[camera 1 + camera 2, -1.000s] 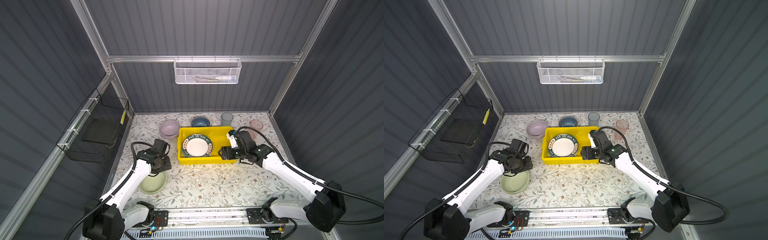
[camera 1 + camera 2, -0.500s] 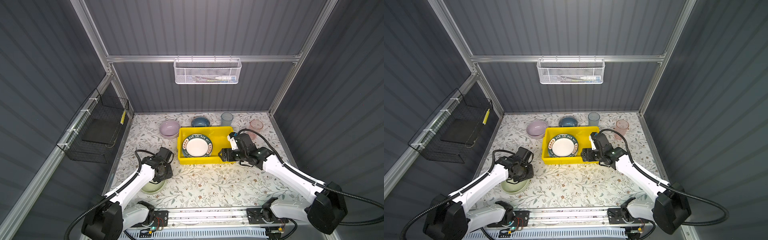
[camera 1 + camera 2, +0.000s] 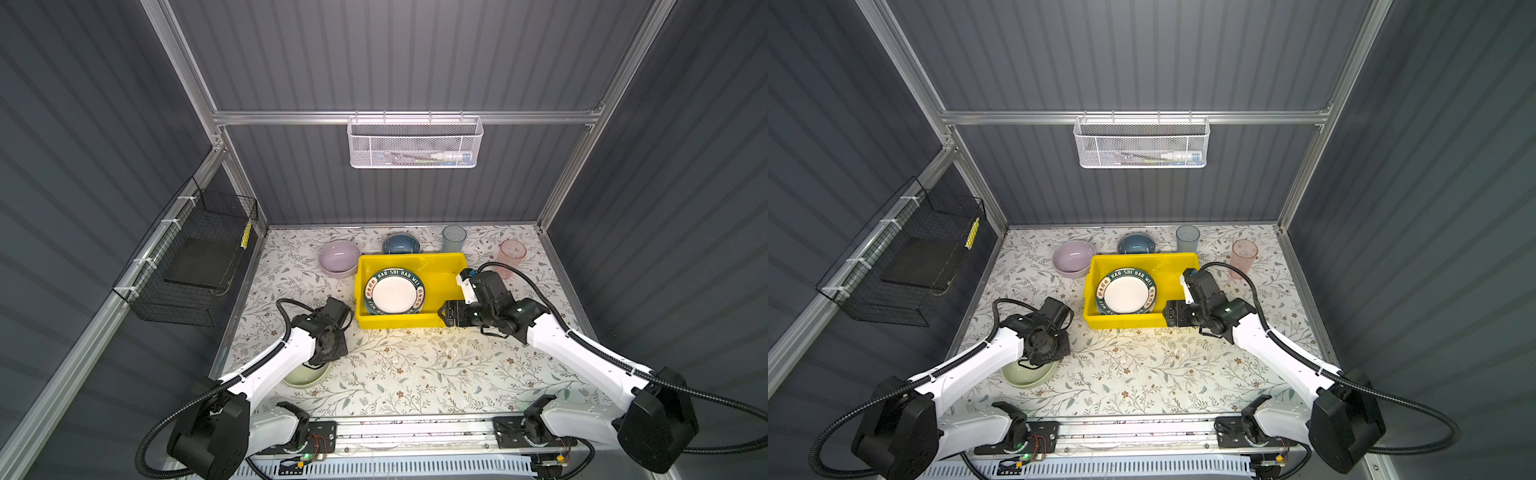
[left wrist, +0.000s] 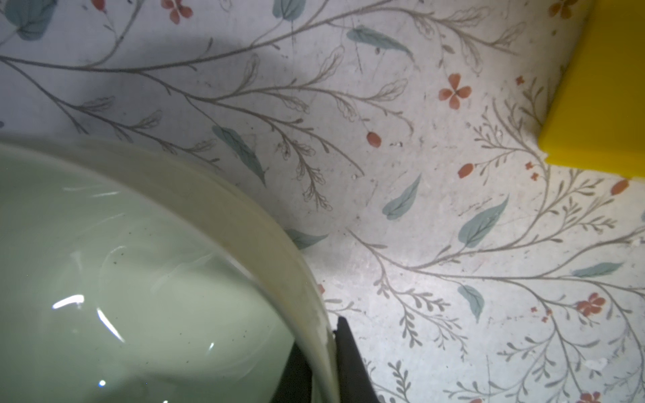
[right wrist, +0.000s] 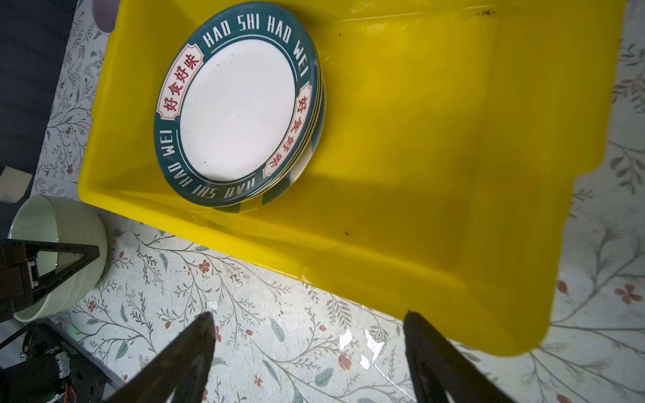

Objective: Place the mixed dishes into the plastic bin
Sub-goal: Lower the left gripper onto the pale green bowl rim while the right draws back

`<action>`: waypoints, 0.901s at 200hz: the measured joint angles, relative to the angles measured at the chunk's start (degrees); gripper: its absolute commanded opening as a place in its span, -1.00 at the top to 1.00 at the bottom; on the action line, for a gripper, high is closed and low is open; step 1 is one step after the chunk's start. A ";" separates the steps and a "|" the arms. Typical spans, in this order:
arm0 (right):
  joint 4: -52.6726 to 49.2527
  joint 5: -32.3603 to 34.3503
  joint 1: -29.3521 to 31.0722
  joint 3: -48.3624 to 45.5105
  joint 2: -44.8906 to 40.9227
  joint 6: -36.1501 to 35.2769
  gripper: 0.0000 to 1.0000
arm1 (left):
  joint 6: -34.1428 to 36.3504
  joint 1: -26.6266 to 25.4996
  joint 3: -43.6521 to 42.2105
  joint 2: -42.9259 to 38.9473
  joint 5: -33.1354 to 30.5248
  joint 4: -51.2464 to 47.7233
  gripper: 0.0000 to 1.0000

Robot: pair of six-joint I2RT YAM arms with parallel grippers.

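Left gripper [image 4: 326, 363] is pinched tight on the rim of the pale green bowl [image 3: 305, 376], one finger inside the wall and one outside. From where I stand that looks like the sensible hold: the bowl is too wide to span, so a thin rim is the only thing the jaws can bite. The bowl sits on the floral table [image 3: 415, 365], at the near left and well apart from the yellow bin [image 3: 399, 322]. I cannot tell whether it has left the surface.

The right gripper [image 5: 314, 356] hangs with its fingers spread wide at the bin's near right corner, holding nothing I can see. My guess is that it is parked there to steady the bin, or simply to keep out of the way.

Inside the bin, the lettered plate [image 3: 394, 291] lies on top of a small stack pushed to the left side, with the striped plate [image 5: 275, 197] peeking out underneath. That leaves the right half bare, which looks like room for a bowl.

Outside the bin are the lilac bowl [image 3: 338, 258] just beside its far left corner, the blue bowl [image 3: 401, 244] and blue tumbler [image 3: 454, 239] behind it, and the pink tumbler [image 3: 512, 255] off to the right.
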 measured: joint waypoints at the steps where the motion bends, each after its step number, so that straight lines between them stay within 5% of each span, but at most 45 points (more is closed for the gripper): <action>1: 0.02 0.00 0.00 0.00 -0.02 0.00 -0.71 | 0.00 0.00 0.00 0.02 0.00 0.00 0.89; 89: -0.42 0.22 0.00 -3.41 -4.11 1.29 -0.71 | 1.88 -0.07 4.35 1.31 0.07 -4.42 1.00; 180: -1.88 1.18 0.00 -7.26 -10.34 3.23 -0.72 | 8.83 -0.07 21.73 6.95 0.72 -10.82 1.00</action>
